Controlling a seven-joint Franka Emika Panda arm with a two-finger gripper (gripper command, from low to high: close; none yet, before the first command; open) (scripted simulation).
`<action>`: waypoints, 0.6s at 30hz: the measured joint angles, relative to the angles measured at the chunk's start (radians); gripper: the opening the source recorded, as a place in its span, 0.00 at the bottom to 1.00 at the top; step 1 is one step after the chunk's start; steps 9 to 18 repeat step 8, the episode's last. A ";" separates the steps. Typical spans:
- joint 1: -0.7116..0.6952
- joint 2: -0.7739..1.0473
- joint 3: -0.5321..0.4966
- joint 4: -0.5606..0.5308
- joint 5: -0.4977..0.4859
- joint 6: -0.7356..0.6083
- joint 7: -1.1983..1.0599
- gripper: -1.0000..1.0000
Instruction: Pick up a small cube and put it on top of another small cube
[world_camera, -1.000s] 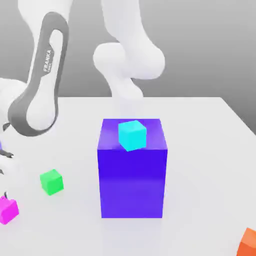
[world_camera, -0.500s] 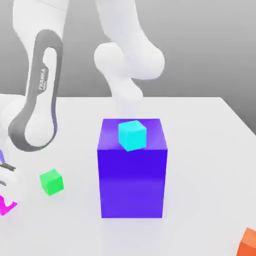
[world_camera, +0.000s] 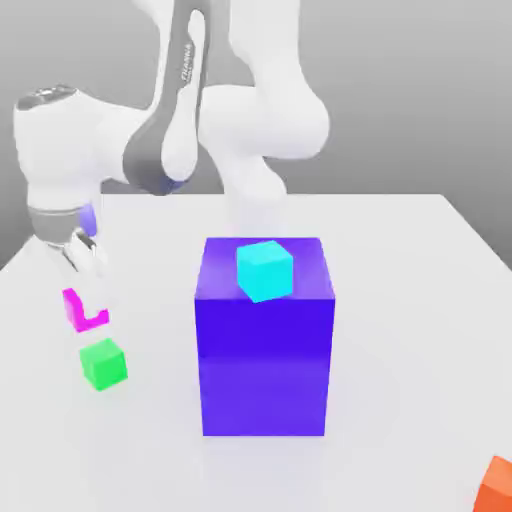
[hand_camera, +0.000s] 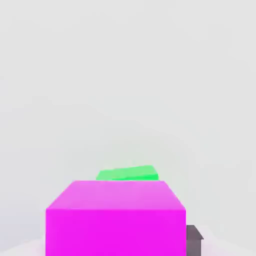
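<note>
My gripper (world_camera: 88, 300) is shut on the small magenta cube (world_camera: 72, 304) and holds it in the air at the exterior view's left. Its white fingers (world_camera: 82, 262) cover part of the cube. The small green cube (world_camera: 103, 363) rests on the white table just below the magenta one, with a small gap between them. In the hand view the magenta cube (hand_camera: 115, 217) sits close up between the jaws, one dark fingertip (hand_camera: 194, 239) shows beside it, and the green cube (hand_camera: 127, 174) lies beyond it.
A large blue-violet block (world_camera: 265, 350) stands mid-table with a small cyan cube (world_camera: 265, 270) on top. An orange cube (world_camera: 497, 485) sits at the front corner on the exterior view's right. The arm's white links (world_camera: 250, 120) rise behind the block.
The jaws have shut on the magenta cube. It has risen off the table at the front left and now hangs just above the green cube.
</note>
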 joint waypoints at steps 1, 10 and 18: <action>0.005 0.032 -0.001 -0.001 0.017 0.032 -0.009 0.00; 0.012 0.172 0.028 0.003 0.132 0.165 -0.087 1.00; 0.012 0.172 0.028 0.003 0.132 0.165 -0.087 1.00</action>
